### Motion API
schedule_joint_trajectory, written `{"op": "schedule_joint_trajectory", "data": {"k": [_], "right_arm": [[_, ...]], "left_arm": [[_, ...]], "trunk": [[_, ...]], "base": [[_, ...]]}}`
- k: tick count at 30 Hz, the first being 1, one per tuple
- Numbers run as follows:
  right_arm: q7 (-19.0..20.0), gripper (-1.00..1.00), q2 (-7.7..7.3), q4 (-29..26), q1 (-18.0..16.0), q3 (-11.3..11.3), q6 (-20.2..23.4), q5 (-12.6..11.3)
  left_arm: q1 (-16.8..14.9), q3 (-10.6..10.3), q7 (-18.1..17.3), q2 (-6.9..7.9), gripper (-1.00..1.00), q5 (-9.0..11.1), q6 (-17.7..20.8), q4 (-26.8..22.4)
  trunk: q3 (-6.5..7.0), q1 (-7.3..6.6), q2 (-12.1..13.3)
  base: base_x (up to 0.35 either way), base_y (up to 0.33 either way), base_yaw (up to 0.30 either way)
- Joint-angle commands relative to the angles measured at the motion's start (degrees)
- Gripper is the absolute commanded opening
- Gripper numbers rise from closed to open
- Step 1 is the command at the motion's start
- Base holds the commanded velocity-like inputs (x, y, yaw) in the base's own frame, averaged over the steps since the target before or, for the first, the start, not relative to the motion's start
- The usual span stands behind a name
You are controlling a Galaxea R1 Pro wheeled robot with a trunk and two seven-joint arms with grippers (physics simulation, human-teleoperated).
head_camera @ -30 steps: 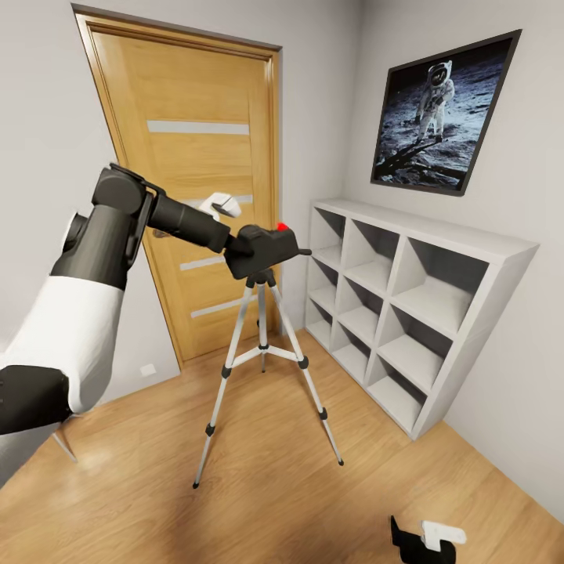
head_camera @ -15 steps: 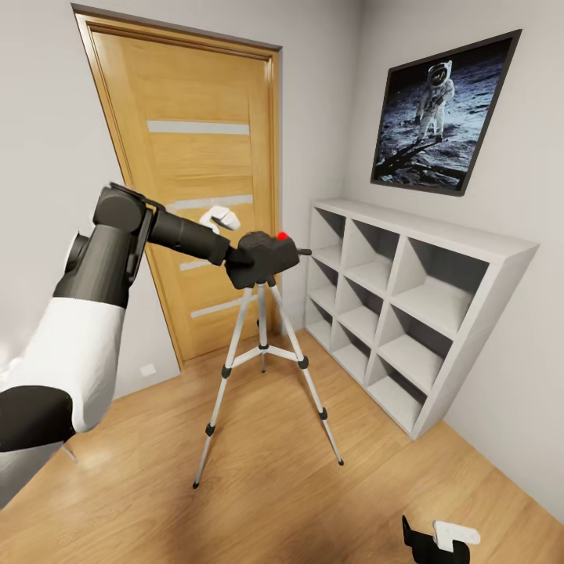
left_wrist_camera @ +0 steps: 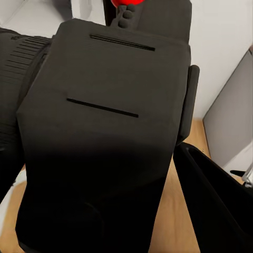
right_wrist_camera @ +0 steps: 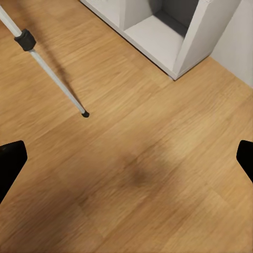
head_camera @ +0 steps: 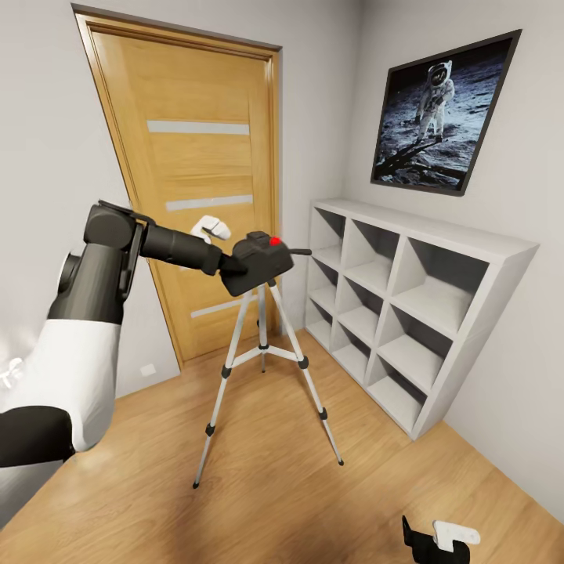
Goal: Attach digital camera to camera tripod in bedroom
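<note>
While clamped in the left hand (head_camera: 232, 265), digital camera (head_camera: 260, 257) sits atop camera tripod (head_camera: 262, 352), tilted. Bare plank floor (head_camera: 258, 486) at 6 o'clock; cube shelving (head_camera: 407, 305) edge at 3 o'clock. Right hand (right_wrist_camera: 126, 158) spread apart over floor.

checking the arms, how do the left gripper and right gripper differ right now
The left gripper is raised at the tripod head and shut on the digital camera; the right gripper hangs low over the wood floor, fingers spread wide and empty. Both have black fingers.
</note>
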Motion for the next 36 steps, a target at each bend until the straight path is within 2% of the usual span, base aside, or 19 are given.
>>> {"op": "schedule_joint_trajectory", "data": {"k": [1, 5, 13, 14, 36], "right_arm": [[-0.08, 1.0, -0.03, 0.25, -0.12, -0.3, -0.36, 0.33], [-0.08, 1.0, -0.03, 0.24, -0.12, -0.3, -0.36, 0.34], [-0.08, 1.0, -0.03, 0.23, -0.12, -0.3, -0.36, 0.35], [-0.08, 1.0, -0.03, 0.23, -0.12, -0.3, -0.36, 0.35], [-0.08, 1.0, 0.02, 0.23, -0.12, -0.3, -0.36, 0.41]], "left_arm": [[0.27, 0.27, -0.56, 0.06, -1.0, -0.57, 0.59, -0.38], [1.56, 1.54, -0.56, 0.22, -1.0, -0.57, 0.59, -1.65], [2.47, 1.93, -0.56, 1.01, -1.0, -0.57, 0.59, -4.2], [2.49, 1.94, -0.56, 1.11, -1.0, -0.57, 0.59, -6.5], [2.56, 1.9, -0.56, 1.95, -1.0, -0.57, 0.59, -6.58]], "trunk": [[-0.13, 0.04, -0.14], [-0.13, 0.04, -0.14], [-0.13, 0.04, -0.14], [-0.13, 0.04, -0.14], [-0.13, 0.04, -0.14]], "base": [[0.0, 0.0, 0.0], [0.0, 0.0, 0.0], [0.0, 0.0, 0.0], [0.0, 0.0, 0.0], [0.0, 0.0, 0.0]]}}
